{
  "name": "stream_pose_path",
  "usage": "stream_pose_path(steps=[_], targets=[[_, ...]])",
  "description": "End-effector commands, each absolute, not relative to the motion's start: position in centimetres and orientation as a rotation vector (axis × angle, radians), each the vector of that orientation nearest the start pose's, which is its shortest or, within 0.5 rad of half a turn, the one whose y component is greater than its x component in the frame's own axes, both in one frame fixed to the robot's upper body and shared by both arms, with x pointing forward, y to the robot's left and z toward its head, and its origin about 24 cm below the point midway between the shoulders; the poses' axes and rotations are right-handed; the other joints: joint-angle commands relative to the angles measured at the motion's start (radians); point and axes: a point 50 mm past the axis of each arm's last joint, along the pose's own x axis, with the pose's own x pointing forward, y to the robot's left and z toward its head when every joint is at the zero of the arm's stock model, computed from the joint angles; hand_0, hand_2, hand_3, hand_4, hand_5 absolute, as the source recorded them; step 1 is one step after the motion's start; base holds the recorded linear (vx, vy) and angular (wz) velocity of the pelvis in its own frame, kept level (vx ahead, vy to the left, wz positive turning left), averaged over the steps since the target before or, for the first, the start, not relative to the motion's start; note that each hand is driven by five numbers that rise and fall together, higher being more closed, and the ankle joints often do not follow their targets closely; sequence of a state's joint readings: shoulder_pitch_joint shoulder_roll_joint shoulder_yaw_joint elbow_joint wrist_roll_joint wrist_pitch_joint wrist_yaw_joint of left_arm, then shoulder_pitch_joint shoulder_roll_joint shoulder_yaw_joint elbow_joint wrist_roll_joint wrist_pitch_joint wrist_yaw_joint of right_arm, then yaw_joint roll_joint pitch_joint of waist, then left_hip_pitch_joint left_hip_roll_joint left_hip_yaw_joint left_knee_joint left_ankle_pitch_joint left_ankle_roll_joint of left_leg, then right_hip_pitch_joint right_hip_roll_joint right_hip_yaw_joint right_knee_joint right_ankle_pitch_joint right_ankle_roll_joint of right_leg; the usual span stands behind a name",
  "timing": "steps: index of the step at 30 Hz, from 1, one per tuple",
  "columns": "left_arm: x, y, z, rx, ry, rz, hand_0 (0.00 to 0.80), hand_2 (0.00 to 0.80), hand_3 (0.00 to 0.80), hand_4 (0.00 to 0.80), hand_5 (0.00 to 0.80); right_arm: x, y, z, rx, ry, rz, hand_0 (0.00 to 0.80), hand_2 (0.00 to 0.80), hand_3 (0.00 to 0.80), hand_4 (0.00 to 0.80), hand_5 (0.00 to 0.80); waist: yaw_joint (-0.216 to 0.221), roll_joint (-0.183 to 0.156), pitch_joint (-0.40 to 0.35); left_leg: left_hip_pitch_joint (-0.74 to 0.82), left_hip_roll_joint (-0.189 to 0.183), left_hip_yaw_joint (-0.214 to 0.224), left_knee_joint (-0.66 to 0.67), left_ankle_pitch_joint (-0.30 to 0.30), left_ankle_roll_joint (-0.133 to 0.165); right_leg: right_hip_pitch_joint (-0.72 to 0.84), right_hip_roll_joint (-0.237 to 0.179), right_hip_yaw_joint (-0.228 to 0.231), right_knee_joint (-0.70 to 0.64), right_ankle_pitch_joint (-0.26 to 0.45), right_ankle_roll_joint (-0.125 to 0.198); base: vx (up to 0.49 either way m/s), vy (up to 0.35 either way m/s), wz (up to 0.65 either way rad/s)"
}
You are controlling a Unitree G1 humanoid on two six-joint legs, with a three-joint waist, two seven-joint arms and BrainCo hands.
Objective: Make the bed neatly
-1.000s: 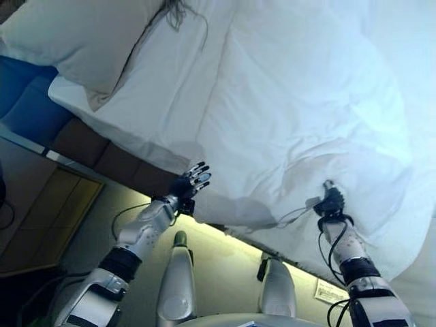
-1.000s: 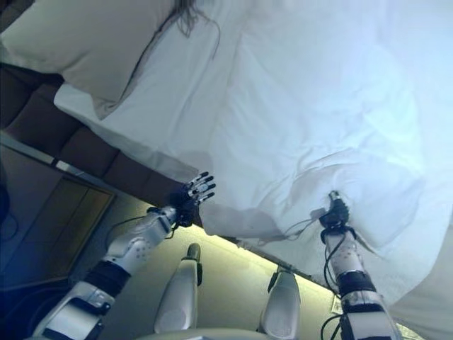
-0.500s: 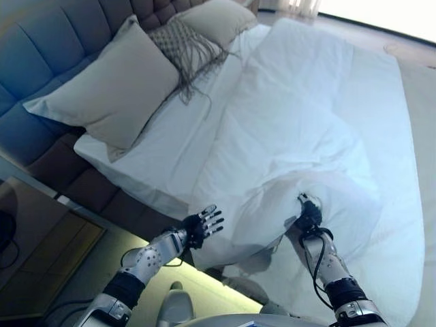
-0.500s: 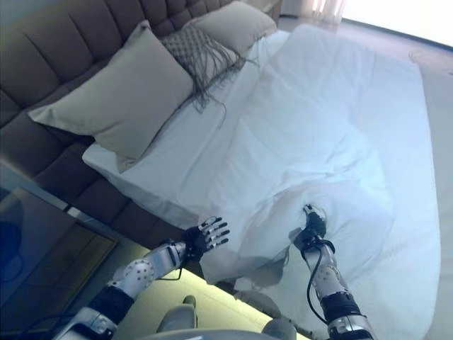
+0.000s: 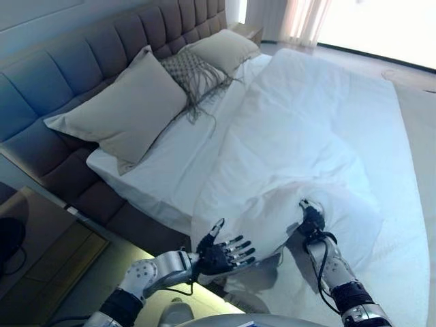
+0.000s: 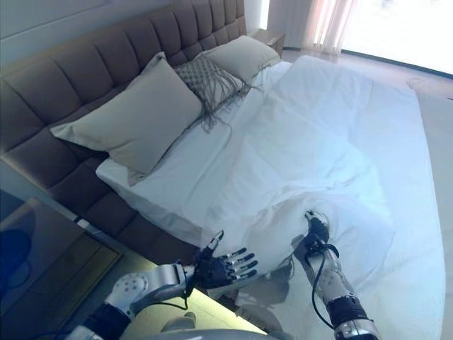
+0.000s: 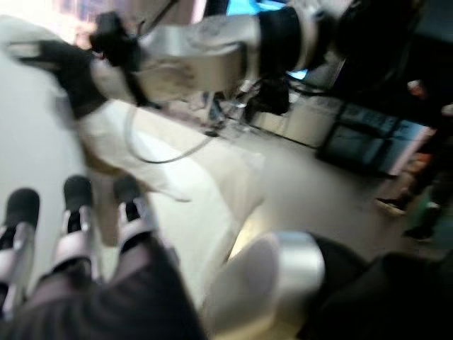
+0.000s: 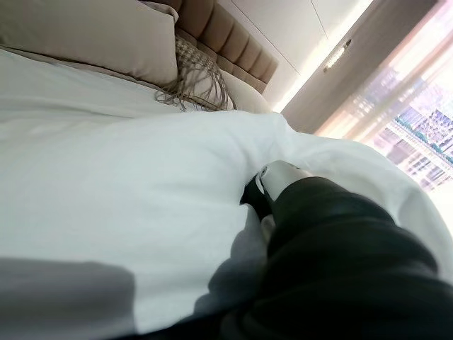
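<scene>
The white duvet (image 5: 306, 129) covers the right part of the bed, rumpled and bunched at its near end. My right hand (image 5: 312, 221) rests on that bunched part, its fingers curled into a fold of the cloth; the right wrist view shows one finger (image 8: 277, 174) pressed into the duvet (image 8: 106, 212). My left hand (image 5: 219, 256) is open with fingers spread, in the air by the bed's near edge, in front of the duvet's near corner. It holds nothing. The left wrist view shows its straight fingers (image 7: 74, 216).
A large beige pillow (image 5: 126, 112), a grey fringed cushion (image 5: 187, 68) and a second beige pillow (image 5: 225, 48) lean on the tufted headboard (image 5: 75, 58). The bare white sheet (image 5: 163, 163) lies left of the duvet. A nightstand (image 5: 34, 238) stands at the lower left.
The camera has tilted up, so the whole bed shows. My left hand has moved right, toward the duvet's near corner, still open. My right hand stays on the duvet.
</scene>
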State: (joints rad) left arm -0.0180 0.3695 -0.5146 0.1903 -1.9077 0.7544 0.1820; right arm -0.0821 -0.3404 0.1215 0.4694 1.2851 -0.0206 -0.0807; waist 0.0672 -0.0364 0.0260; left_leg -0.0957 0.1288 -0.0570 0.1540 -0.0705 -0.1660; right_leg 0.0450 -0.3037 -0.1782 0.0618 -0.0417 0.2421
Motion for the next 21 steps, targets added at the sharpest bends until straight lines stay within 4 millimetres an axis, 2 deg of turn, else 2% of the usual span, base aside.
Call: stream_pose_path(steps=[1,7,11,15,21], targets=[[15.6,6.1,-2.5,-1.386,1.353,-0.575,0.000,0.000,0.000,0.000,0.000,28.3,-21.7,2.5,0.830,0.170,-0.095,0.800,0.800,0.800,0.800,0.800,0.022,0.003,-0.046,0.038,0.116,0.053,-0.002,0.033,0.025,-0.090,-0.058,-0.005,-0.037,0.189,0.020,0.039,-0.021,-0.03],[14.0,5.6,-4.8,-1.338,1.480,-0.462,0.000,0.000,0.000,0.000,0.000,29.1,-20.7,3.6,0.810,0.196,-0.040,0.800,0.800,0.800,0.800,0.800,-0.004,-0.010,-0.040,0.050,0.114,0.063,0.005,0.024,0.026,-0.105,-0.056,0.021,-0.007,0.176,0.020,0.063,-0.026,-0.01],[13.4,4.0,-6.4,-1.380,1.533,-0.400,0.000,0.000,0.000,0.000,0.000,29.4,-19.5,4.3,0.823,0.208,-0.001,0.800,0.800,0.800,0.800,0.800,-0.029,-0.024,-0.037,0.058,0.117,0.068,0.002,0.022,0.024,-0.116,-0.053,0.043,0.009,0.168,0.020,0.095,-0.041,-0.06],[13.5,2.0,-6.7,-1.435,1.515,-0.418,0.000,0.000,0.000,0.000,0.000,29.4,-18.2,4.9,0.861,0.190,0.031,0.800,0.800,0.800,0.800,0.800,-0.049,-0.034,-0.027,0.042,0.131,0.078,0.002,0.029,0.017,-0.139,-0.046,0.054,0.019,0.168,0.020,0.011,-0.062,-0.05],[15.3,-0.2,-6.2,-1.413,1.449,-0.408,0.000,0.000,0.000,0.000,0.000,30.1,-17.0,6.5,0.900,0.141,0.062,0.800,0.800,0.800,0.800,0.800,-0.071,-0.050,-0.007,-0.023,0.155,0.084,0.025,0.052,0.001,-0.194,-0.040,0.057,0.036,0.180,0.020,-0.064,-0.091,-0.04]])
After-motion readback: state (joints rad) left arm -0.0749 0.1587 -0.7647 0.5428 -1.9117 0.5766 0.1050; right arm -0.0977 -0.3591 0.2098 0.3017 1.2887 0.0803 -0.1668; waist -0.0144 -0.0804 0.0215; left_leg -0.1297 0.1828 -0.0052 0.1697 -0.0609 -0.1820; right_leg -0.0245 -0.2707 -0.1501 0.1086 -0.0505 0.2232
